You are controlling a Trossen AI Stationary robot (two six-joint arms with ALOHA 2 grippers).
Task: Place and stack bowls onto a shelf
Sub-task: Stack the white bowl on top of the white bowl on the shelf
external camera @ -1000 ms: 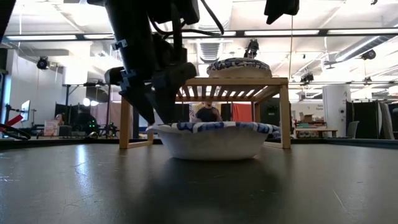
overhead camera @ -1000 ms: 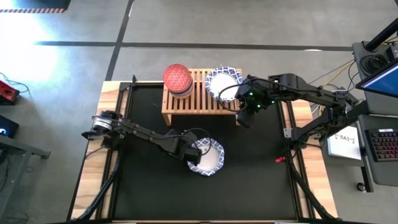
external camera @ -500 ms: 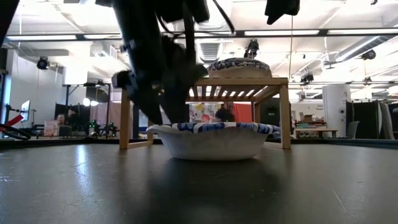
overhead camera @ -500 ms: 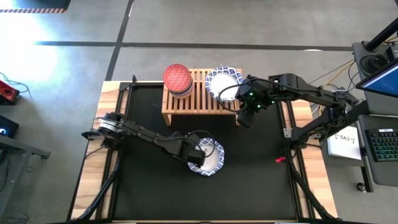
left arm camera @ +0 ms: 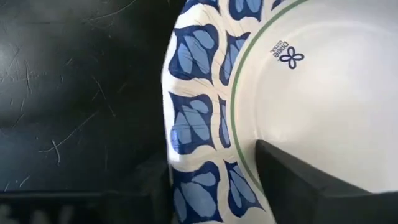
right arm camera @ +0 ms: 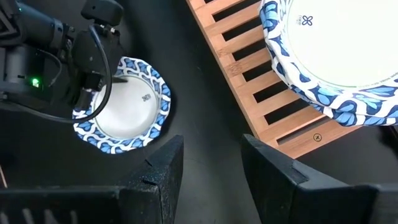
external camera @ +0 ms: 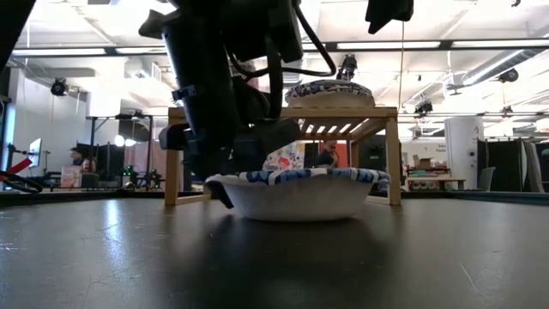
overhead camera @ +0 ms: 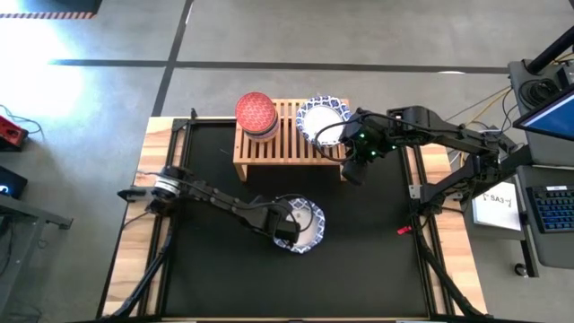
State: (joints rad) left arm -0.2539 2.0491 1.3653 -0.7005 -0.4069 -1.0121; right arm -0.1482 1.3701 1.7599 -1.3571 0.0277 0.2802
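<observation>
Since a second ago: left gripper (overhead camera: pixel 287 226) moved farther from the shelf (overhead camera: pixel 287 144) and across onto the white blue-rimmed bowl (overhead camera: pixel 309 222), dropped low to the rim. Bowl itself in about the same spot on the black mat (overhead camera: pixel 215 269), in front of the shelf and a little toward its right half, well apart from it. Right arm unchanged.

Left fingers apart and straddling the bowl's near rim: one finger (left arm camera: pixel 311 180) inside over the white bottom, the other outside on the mat side. Rim between them, not pinched as far as seen.

Right gripper (right arm camera: pixel 211 163) hanging just off the shelf's right front corner, above the mat. Fingers apart, nothing between them.

Counted:
- One shelf, light wood, slatted top.
- Two white bowls with blue-patterned rims in sight: one on the mat, one on the shelf (overhead camera: pixel 321 121) at its right end, overhanging the edge slightly. Whether more lie nested under the shelf one, cannot tell.
- One red bowl (overhead camera: pixel 256 111) on the shelf's left end, topping a small stack; a paler bowl edge showing beneath, number below not clear.
- Two arms, two grippers.
</observation>
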